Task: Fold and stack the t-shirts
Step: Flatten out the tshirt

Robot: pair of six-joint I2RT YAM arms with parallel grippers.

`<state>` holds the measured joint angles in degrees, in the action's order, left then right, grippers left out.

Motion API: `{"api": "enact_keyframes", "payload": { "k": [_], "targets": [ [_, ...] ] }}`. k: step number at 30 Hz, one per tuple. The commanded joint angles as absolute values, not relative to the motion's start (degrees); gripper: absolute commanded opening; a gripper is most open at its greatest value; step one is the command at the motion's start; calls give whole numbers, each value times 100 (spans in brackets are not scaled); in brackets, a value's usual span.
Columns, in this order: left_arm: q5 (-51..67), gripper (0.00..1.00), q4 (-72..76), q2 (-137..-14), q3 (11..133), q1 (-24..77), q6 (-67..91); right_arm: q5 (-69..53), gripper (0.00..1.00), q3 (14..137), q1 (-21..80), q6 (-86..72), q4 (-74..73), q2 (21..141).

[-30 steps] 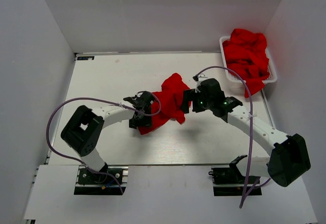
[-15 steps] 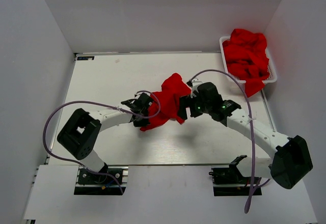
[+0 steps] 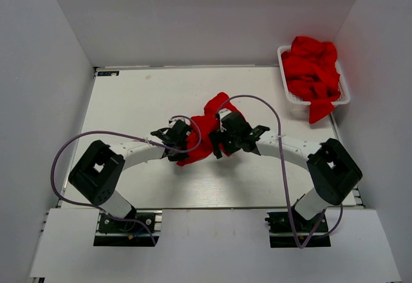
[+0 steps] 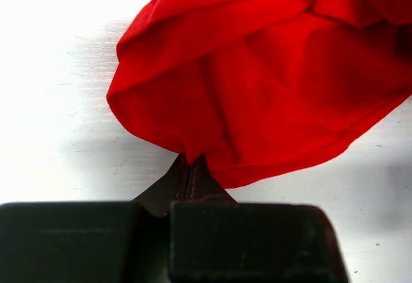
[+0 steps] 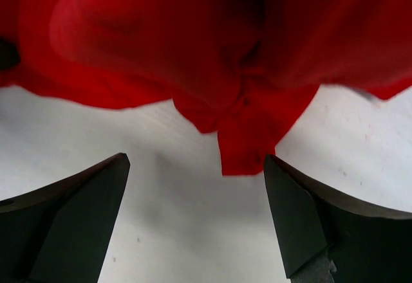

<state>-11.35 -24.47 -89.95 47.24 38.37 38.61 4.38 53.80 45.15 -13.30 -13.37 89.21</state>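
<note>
One crumpled red t-shirt (image 3: 209, 121) lies in a heap at the middle of the table. My left gripper (image 3: 185, 149) sits at its near left edge, shut on a fold of the cloth (image 4: 257, 77); in the left wrist view the jaws (image 4: 191, 162) pinch the hem where it dips lowest. My right gripper (image 3: 217, 143) is at the heap's near right side, open. In the right wrist view a hanging corner of the t-shirt (image 5: 246, 148) dangles just ahead of the spread fingertips (image 5: 120, 165), close to the right one, with bare table between them.
A white mesh basket (image 3: 284, 71) stands at the back right corner, piled with more red t-shirts (image 3: 312, 71), one draping over its near rim. White walls close in the table on three sides. Purple cables loop over both arms.
My left gripper has shut on the shirt's edge. My right arm has swung left, its elbow folding in, and its open gripper now sits against the heap.
</note>
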Motion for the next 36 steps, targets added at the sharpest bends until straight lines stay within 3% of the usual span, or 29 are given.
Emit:
{"api": "enact_keyframes", "payload": {
  "k": [1, 12, 28, 30, 31, 32, 33, 36],
  "targets": [
    [-1178, 0, -2646, -9070, 4465, 3841, 3867, 879, 90, 5686, 4632, -1424, -757, 9105],
    [-1230, 0, -2751, -9070, 4518, 3841, 3867, 1116, 90, 6003, 4702, -1433, -457, 9791],
    [-1283, 0, -2856, -9018, 4623, 3841, 3814, 1222, 90, 5933, 4720, -1538, -440, 9826],
    [-1283, 0, -2856, -9018, 4623, 3841, 3814, 1134, 63, 5933, 4737, -1547, -413, 9817],
    [-1283, 0, -2917, -9018, 4623, 3841, 3814, 1151, 39, 5933, 4746, -1573, -413, 9800],
    [-1283, 0, -2918, -9018, 4675, 3841, 3814, 1125, 5, 5924, 4746, -1556, -396, 9756],
    [-1353, 0, -2918, -9018, 4676, 3841, 3814, 1134, 0, 5924, 4763, -1573, -413, 9712],
    [-1414, 0, -3049, -9018, 4807, 3841, 3814, 1151, 0, 5959, 4772, -1600, -501, 9520]
  ]
}}
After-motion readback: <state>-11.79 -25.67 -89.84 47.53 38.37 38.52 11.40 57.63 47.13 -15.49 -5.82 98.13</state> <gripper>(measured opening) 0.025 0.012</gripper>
